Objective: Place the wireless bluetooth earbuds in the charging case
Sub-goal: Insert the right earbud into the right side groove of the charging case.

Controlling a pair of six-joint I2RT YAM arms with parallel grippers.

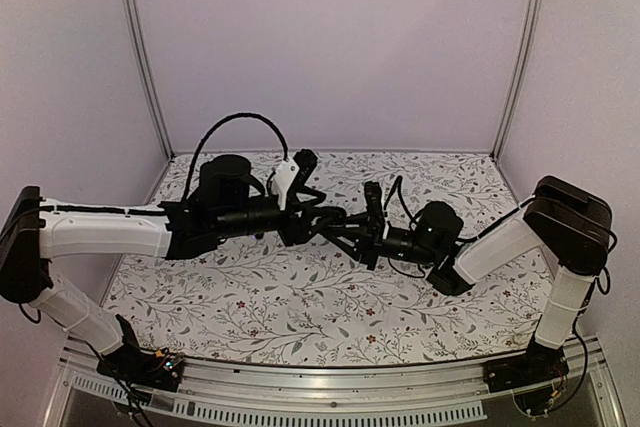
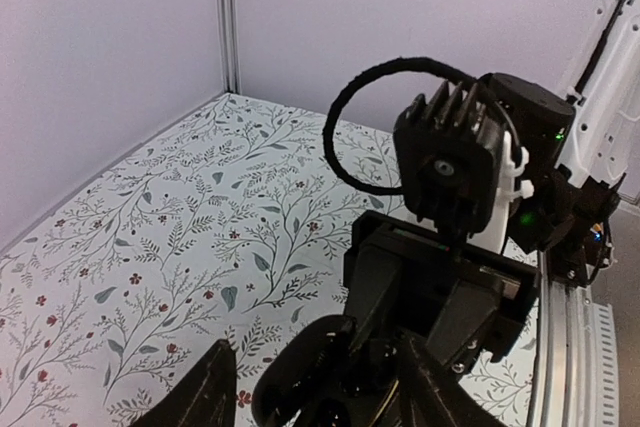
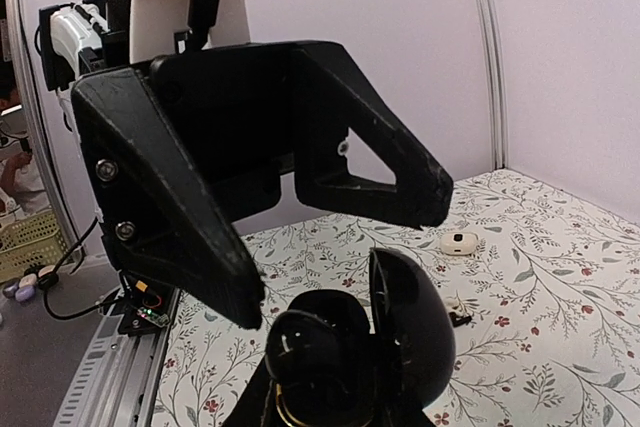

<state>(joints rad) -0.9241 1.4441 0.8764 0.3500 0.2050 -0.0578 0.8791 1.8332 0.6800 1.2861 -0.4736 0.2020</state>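
my right gripper (image 1: 362,235) clamps the glossy black pebble-shaped charging case (image 3: 340,347), my left gripper (image 3: 340,259) spread beside it; both wrists show the lid (image 3: 412,317) raised

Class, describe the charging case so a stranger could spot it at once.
Above the middle of the floral tablecloth, the two arms meet. There the right hand grips the charging case, close to the left hand. It is a glossy black pebble with its lid hinged open, unlike the small white piece lying on the cloth.
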